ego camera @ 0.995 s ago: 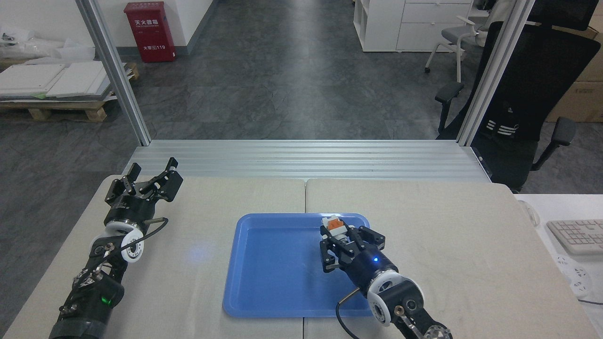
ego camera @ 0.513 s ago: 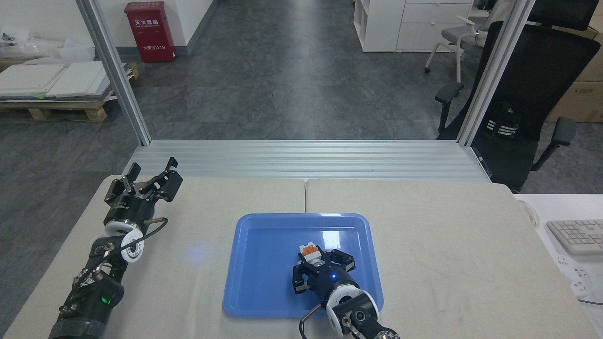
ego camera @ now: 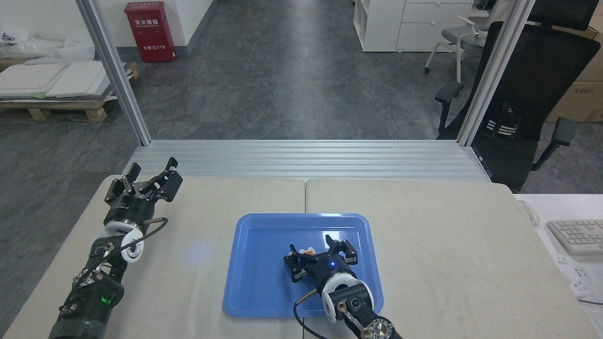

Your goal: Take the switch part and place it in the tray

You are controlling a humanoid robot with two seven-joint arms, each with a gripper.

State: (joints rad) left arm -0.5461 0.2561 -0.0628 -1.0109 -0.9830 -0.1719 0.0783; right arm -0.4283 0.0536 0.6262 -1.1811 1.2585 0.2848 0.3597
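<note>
The blue tray [ego camera: 264, 287] lies in the middle of the table. My right gripper [ego camera: 314, 246] is low over the tray's centre with its fingers [ego camera: 293, 250] spread apart, so it is open. Only a bit of the switch part [ego camera: 308, 251] shows between the fingers: its orange block and a little white, low in the tray; the gripper body hides the green button. Whether the pads still touch it is unclear. My left gripper [ego camera: 151, 173] rests open at the table's far left corner, holding nothing.
A metal rail platform [ego camera: 306, 160] runs along the table's far edge. A keyboard [ego camera: 577, 235] sits on a white desk at the right. A black office chair [ego camera: 527, 108] stands beyond the right post.
My right gripper carried the switch part from the tray's far right corner towards its centre, came down, and its fingers have spread apart. The left arm has not moved.
</note>
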